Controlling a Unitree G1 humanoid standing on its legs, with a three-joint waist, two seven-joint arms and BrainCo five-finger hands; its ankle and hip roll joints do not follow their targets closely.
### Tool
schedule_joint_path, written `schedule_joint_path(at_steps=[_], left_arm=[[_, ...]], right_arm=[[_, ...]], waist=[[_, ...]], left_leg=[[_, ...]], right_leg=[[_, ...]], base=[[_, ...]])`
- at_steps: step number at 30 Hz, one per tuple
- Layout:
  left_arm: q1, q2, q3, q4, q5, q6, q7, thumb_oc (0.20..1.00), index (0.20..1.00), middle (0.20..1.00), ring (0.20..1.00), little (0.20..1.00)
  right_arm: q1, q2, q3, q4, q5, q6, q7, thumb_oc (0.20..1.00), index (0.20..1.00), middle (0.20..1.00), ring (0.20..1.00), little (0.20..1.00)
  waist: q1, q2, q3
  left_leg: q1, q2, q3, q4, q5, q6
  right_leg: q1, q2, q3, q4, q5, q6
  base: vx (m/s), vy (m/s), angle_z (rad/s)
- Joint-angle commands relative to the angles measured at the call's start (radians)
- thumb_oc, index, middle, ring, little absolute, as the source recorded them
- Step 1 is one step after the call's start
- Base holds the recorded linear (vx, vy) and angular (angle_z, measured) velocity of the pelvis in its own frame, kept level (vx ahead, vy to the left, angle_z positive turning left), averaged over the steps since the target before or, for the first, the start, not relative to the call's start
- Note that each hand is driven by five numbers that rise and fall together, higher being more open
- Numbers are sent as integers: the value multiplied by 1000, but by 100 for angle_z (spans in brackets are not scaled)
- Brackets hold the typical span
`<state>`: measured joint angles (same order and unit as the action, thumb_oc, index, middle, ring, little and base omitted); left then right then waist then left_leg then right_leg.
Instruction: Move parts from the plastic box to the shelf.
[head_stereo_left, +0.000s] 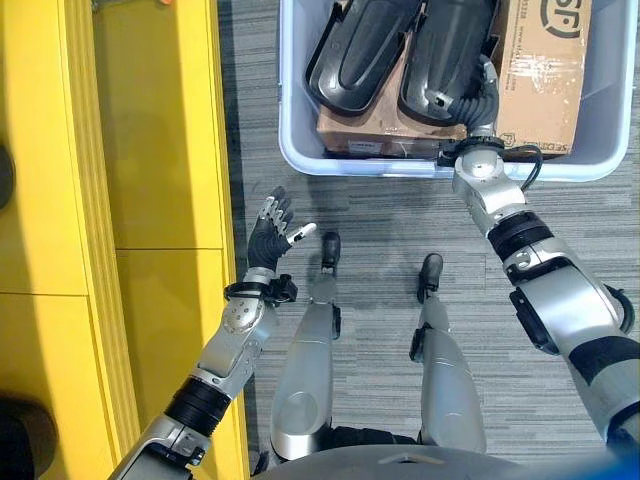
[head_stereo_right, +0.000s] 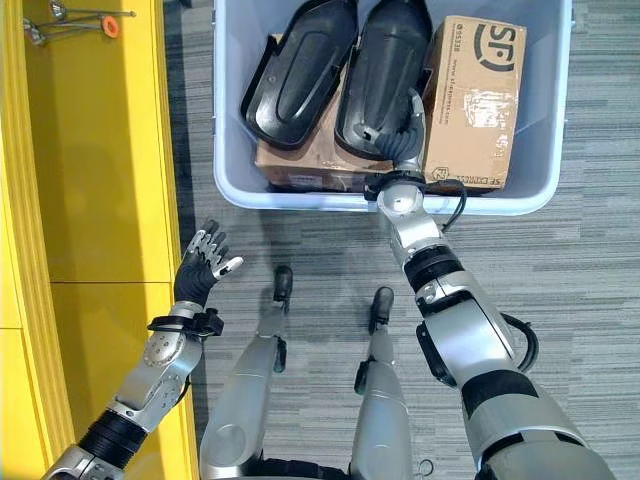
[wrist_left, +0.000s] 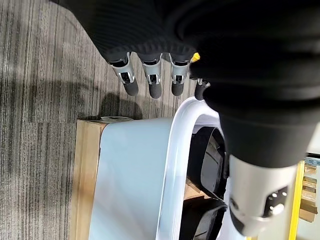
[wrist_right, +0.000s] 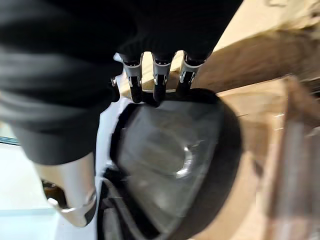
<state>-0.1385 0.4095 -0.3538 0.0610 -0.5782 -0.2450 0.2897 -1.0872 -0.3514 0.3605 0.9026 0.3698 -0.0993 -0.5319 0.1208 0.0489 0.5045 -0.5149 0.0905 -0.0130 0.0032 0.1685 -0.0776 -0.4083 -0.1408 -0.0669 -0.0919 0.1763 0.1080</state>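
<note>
Two glossy black moulded parts lie side by side in the pale plastic box (head_stereo_right: 232, 180), on cardboard cartons. The right hand (wrist_right: 155, 82) reaches over the box's near rim, its fingers (wrist_right: 159, 92) touching the rounded end of the right part (head_stereo_right: 385, 75), thumb apart; a closed grip is not visible. The left part (head_stereo_right: 295, 80) lies untouched. The left hand (head_stereo_right: 198, 265) hangs wide, fingers spread, between the box and the smooth yellow shelf (head_stereo_right: 95, 180), over grey ribbed carpet (head_stereo_right: 560, 260).

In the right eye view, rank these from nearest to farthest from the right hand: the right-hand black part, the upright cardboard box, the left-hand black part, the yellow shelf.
From the right hand, reaching into the plastic box:
1. Right black part, at the fingers.
2. Upright cardboard box, just right of the hand.
3. Left black part, farther left.
4. Yellow shelf, outside the box, far left.
</note>
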Motion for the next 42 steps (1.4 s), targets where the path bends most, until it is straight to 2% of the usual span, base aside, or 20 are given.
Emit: schedule_joint_path(at_steps=[1, 15, 26, 42], left_arm=[[13, 40, -21, -81, 2, -48, 16, 1000, 1000, 1000, 1000, 1000], [-4, 36, -36, -72, 10, -48, 31, 1000, 1000, 1000, 1000, 1000], [0, 38, -32, -66, 2, -53, 29, 1000, 1000, 1000, 1000, 1000], [18, 47, -15, -70, -1, -53, 19, 1000, 1000, 1000, 1000, 1000]], right_arm=[[-68, -15, -41, 3, 27, -48, -12, 1000, 1000, 1000, 1000, 1000], [-73, -14, -50, 77, 68, -57, -24, 1000, 1000, 1000, 1000, 1000], [-16, -26, -31, -172, -2, -73, -25, 1000, 1000, 1000, 1000, 1000], [5, 32, 29, -267, -90, -48, 27, 1000, 1000, 1000, 1000, 1000]], waist=[[16, 0, 14], [6, 1, 15], [-7, -10, 15], [12, -13, 15]], left_leg=[[-29, 0, -2, 84, -76, 0], [-70, 1, 2, 93, -76, -3], [-74, 2, 4, 98, -78, -1], [-84, -10, -13, 109, -81, 3]], right_leg=[[17, -69, 11, 147, -125, 38], [-20, -65, 11, 148, -122, 37], [-26, -64, 7, 155, -123, 38], [-10, -68, -9, 157, -132, 40]], base=[[-11, -2, 4], [-2, 1, 2], [0, 0, 0], [1, 0, 1]])
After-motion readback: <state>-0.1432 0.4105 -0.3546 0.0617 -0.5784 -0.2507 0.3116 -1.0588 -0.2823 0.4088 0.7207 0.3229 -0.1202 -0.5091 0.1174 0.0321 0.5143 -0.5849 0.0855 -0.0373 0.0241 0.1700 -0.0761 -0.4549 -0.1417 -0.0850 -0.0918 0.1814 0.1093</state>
